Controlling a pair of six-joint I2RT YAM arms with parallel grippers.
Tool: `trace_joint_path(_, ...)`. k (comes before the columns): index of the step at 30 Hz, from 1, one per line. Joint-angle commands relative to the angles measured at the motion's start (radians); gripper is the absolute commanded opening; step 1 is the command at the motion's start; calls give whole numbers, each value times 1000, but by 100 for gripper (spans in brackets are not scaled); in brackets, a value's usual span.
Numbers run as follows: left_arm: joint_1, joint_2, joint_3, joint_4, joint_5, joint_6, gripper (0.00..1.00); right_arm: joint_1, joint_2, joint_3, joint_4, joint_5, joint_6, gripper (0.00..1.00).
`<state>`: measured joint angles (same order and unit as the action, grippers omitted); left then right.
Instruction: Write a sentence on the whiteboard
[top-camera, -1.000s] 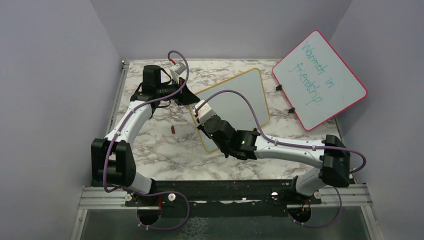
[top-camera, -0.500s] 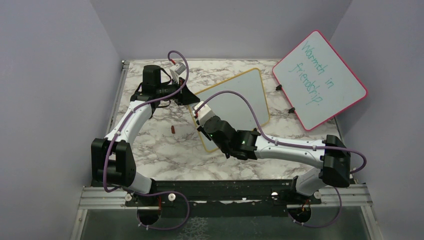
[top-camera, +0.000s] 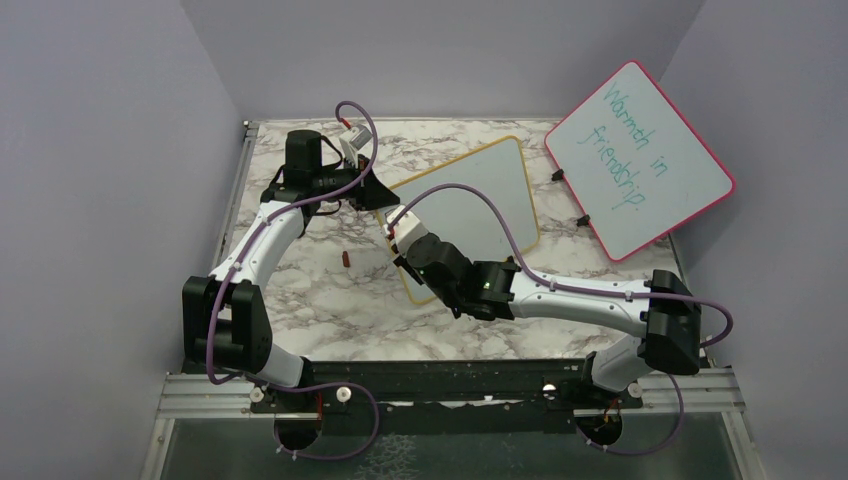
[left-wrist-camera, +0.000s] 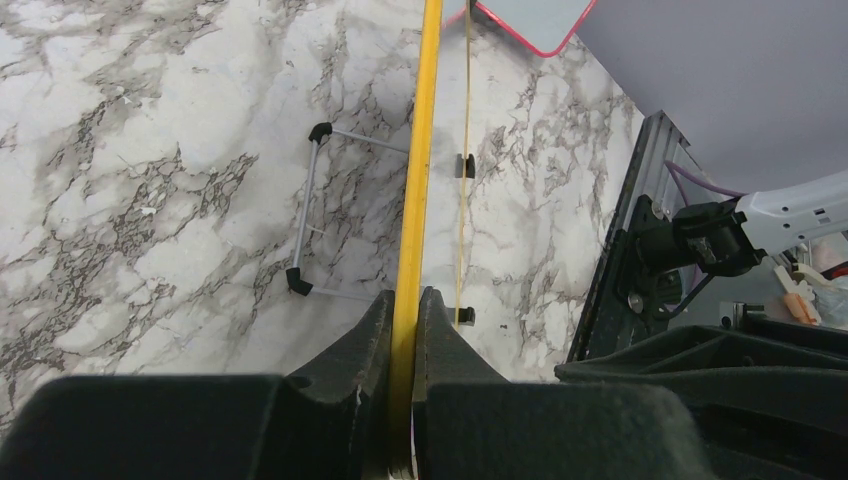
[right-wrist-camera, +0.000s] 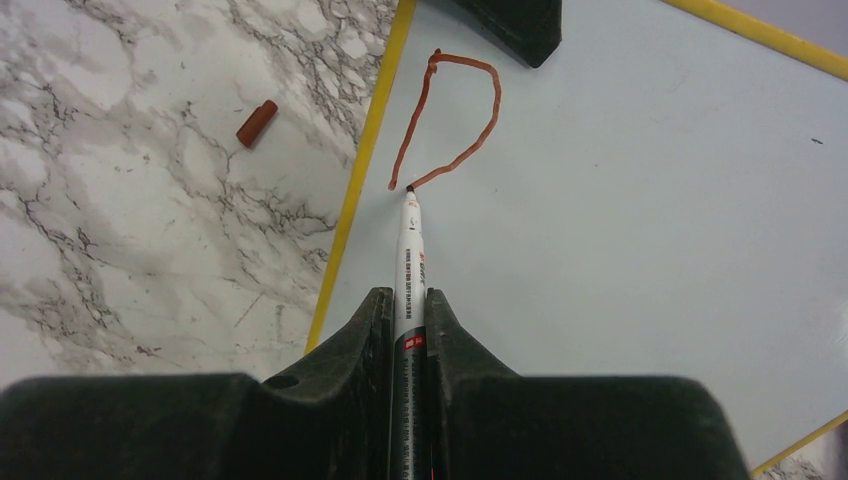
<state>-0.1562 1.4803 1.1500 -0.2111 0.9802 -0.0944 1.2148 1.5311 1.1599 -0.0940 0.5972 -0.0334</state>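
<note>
whiteboard (right-wrist-camera: 640, 190): you see a pale white face with a thin yellow frame.
letter (right-wrist-camera: 450, 115): a single red-orange stroke shaped like a capital "D" on that face.
marker (right-wrist-camera: 411, 262): white barrel, dark tip, small red print on it.
cap (right-wrist-camera: 257, 122): red-brown, lying on the marble.
table (top-camera: 300, 280): white marble pattern with grey veins.
second board (top-camera: 640, 165): white with a pink-red frame and teal handwriting.
arms (top-camera: 270, 235): white links, black joints, purple cables.
walls (top-camera: 100, 150): you have plain lilac-grey all around.
</note>
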Motion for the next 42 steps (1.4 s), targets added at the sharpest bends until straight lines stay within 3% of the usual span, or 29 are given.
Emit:
trace_joint_path(1,0,43,-9,-55,-149,84,0,2,-4,16,-33,-40,17,1)
trace_joint_path(25,1,43,-10,-56,-154,85,0,3,-15,11,4,-63,21,1)
trace_joint_path(36,4,44,-10,-62,-163,90,0,-3,-117,-57,51,44,-10,1)
trace_joint_path(42,4,44,-9,-64,-164,90,0,-51,-146,-105,86,0,8,0)
